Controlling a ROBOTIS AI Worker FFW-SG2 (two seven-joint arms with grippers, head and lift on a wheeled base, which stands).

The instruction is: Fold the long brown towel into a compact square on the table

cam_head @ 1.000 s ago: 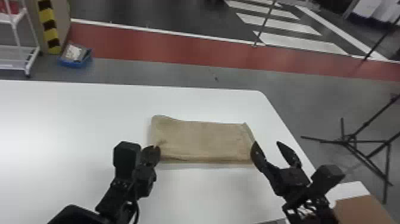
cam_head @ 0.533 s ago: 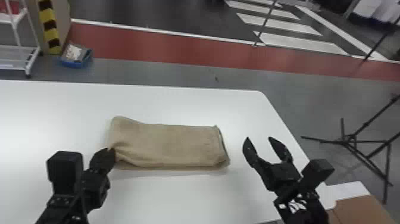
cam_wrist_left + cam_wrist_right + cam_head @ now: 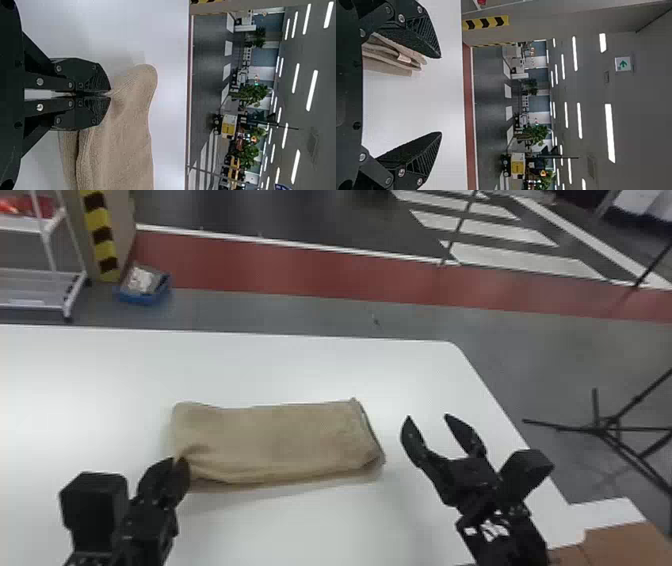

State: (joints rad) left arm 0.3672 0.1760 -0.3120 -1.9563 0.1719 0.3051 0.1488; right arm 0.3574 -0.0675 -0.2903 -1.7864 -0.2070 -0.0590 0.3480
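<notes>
Brown towel [image 3: 280, 440]: matte tan cloth, already folded into a wide, low rectangle, lying on the smooth white table [image 3: 300, 365], near the middle of the head view. Surface finely ribbed and slightly fuzzy in the left wrist view, with shallow creases running away from the gripped corner. Left end rounded and soft; near edge puckered into a fold toward that corner. Right end shows stacked layers, loosely aligned, their edges thick and blunt; a small pale tag [image 3: 404, 58] sits among them in the right wrist view. Outline is longer side to side than front to back, so not a square. Left gripper [image 3: 176, 462]: at the towel's near left corner. In the left wrist view its 2 black fingers, flat and angular with ridged pads [image 3: 100, 84], are pressed together at the tips, pinching a small gather of the cloth. Right gripper [image 3: 428, 417]: just beside the towel's right end, above the table and apart from the cloth. Its 2 pointed, ridged fingers are spread wide; nothing between them, no grip on the fabric. Surroundings: black metal stand [image 3: 607, 425] with thin splayed legs on the grey floor to the right; brown cardboard [image 3: 620, 542] at the near right.
</notes>
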